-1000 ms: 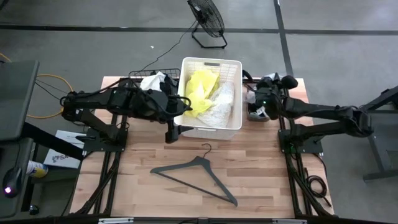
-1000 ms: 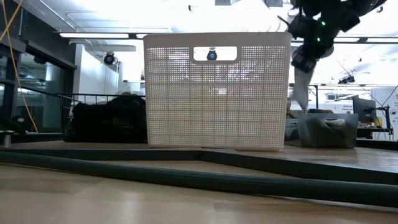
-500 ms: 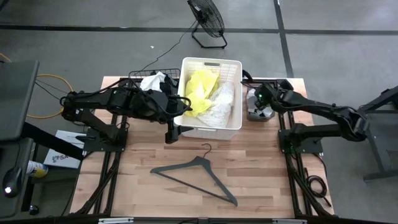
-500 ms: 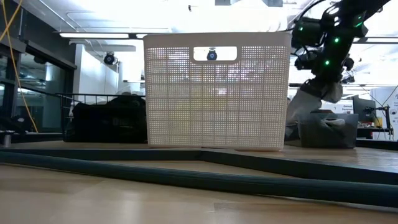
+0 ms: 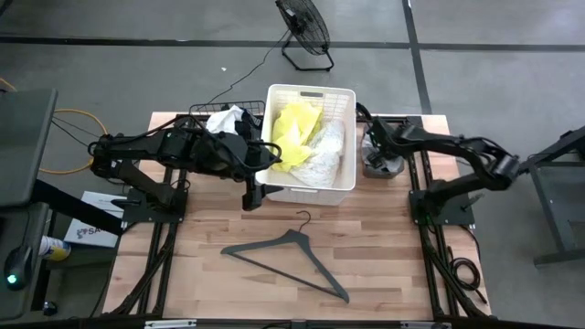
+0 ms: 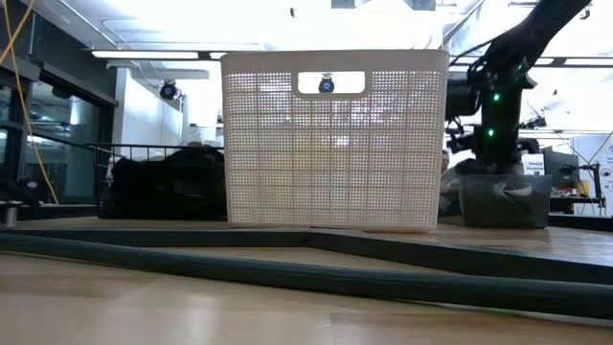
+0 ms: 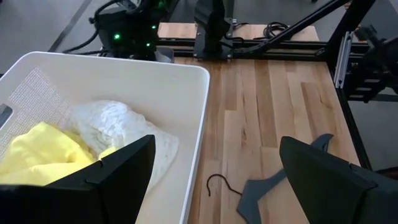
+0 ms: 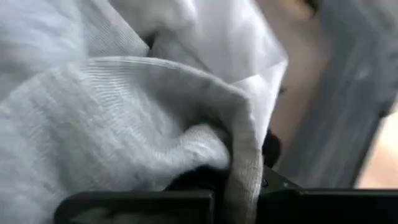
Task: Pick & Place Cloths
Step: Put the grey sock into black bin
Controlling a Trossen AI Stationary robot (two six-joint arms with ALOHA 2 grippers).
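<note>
Taking the white basket (image 5: pixel 309 143) as the landmark: left of it, at the counter's (image 5: pixel 384 247) back edge, a wire bin (image 5: pixel 219 117) holds black cloths (image 6: pixel 168 182) and a white one (image 5: pixel 222 119). The left gripper (image 5: pixel 253 194) hangs just off the basket's front-left corner, its fingers (image 7: pixel 333 180) spread wide with nothing between them. Inside the basket lie a yellow cloth (image 5: pixel 292 132) toward the left wall and a white lacy cloth (image 5: pixel 324 155) beside it to the right. In front of the basket a dark hanger (image 5: pixel 288 249) lies flat on the counter. Just right of the basket, the right gripper (image 5: pixel 377 157) is down in a grey-and-white pile (image 5: pixel 380 164), closed on a grey cloth (image 8: pixel 124 124).
</note>
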